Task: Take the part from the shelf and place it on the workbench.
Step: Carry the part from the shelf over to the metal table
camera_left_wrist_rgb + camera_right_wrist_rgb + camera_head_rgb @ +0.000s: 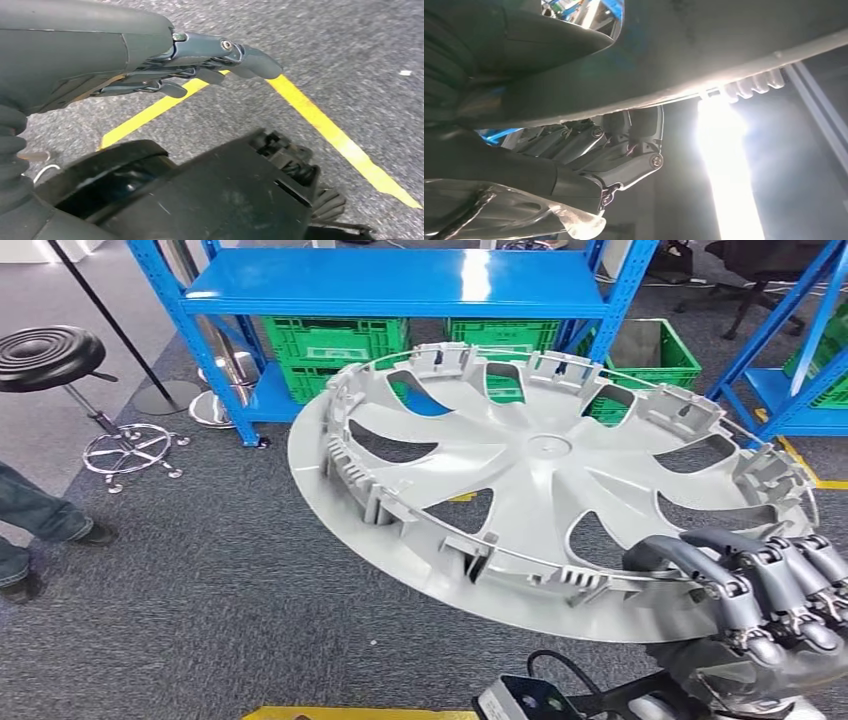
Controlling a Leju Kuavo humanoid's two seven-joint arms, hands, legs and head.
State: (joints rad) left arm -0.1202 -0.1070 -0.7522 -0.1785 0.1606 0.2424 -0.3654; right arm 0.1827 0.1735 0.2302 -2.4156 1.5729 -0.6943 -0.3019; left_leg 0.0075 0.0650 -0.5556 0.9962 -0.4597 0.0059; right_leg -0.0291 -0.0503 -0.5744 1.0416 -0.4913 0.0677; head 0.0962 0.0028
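Right hand (pixel 765 585) grips the wheel cover's (pixel 540 465) near rim.

A matt grey moulded-plastic wheel cover (pixel 545 470) is being gripped by the right hand (pixel 775 585), its dark fingers (pixel 740 590) looking smooth, metallic and slightly shiny. Glossy blue painted-metal shelving (pixel 400 285) is being reflected upon by overhead light; green ribbed plastic crates (pixel 335 340) are sitting beneath. Rough grey carpet (pixel 220 580) is being crossed by smooth yellow tape (pixel 330 132).
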